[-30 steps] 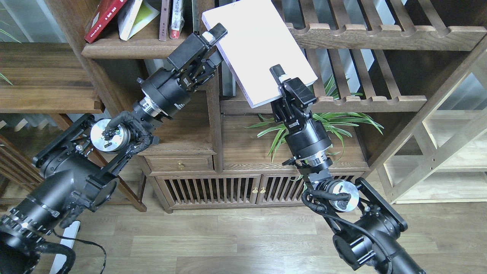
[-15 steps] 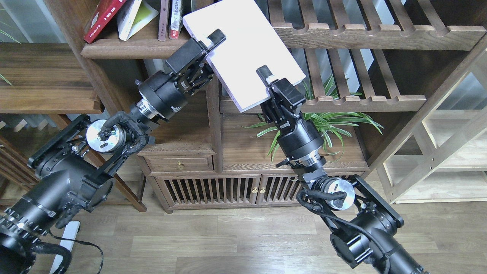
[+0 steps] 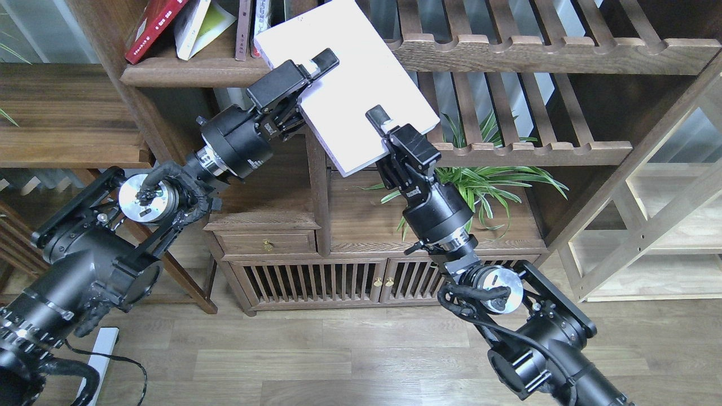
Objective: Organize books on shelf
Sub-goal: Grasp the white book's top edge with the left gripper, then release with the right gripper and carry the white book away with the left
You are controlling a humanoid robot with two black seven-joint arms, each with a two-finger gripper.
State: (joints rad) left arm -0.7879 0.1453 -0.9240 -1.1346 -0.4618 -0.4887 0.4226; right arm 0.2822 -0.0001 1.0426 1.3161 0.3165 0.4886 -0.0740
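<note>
Head view shows the white book (image 3: 352,73), a thick pale paperback with a plain matte cover, held tilted in the air between both arms, its upper left corner reaching over the right end of the shelf (image 3: 197,70). The left gripper (image 3: 313,65) is clamped on the book's left edge, one finger lying across the cover. The right gripper (image 3: 379,119) is clamped on the book's lower right edge, one black finger likewise on top of the cover. On the shelf, a flat dark-brown board with a rounded front edge, the red book (image 3: 152,28) leans right at the left end, the yellow-green book (image 3: 200,25) leans just beside it, and two thin upright volumes (image 3: 252,25) stand near the right end, close to the white book's corner. A dark wooden upright post (image 3: 317,186) runs down directly under the held book. To the right are slatted racks (image 3: 553,53) with scalloped front rails, one above the other, and a green spider plant (image 3: 485,180) with long narrow leaves sits below them behind the right arm. Lower down is a cabinet (image 3: 316,279) with slatted doors and small brass knobs, standing on a wood-plank floor (image 3: 316,355). A pale light-wood shelving unit (image 3: 648,237) stands at the far right.
</note>
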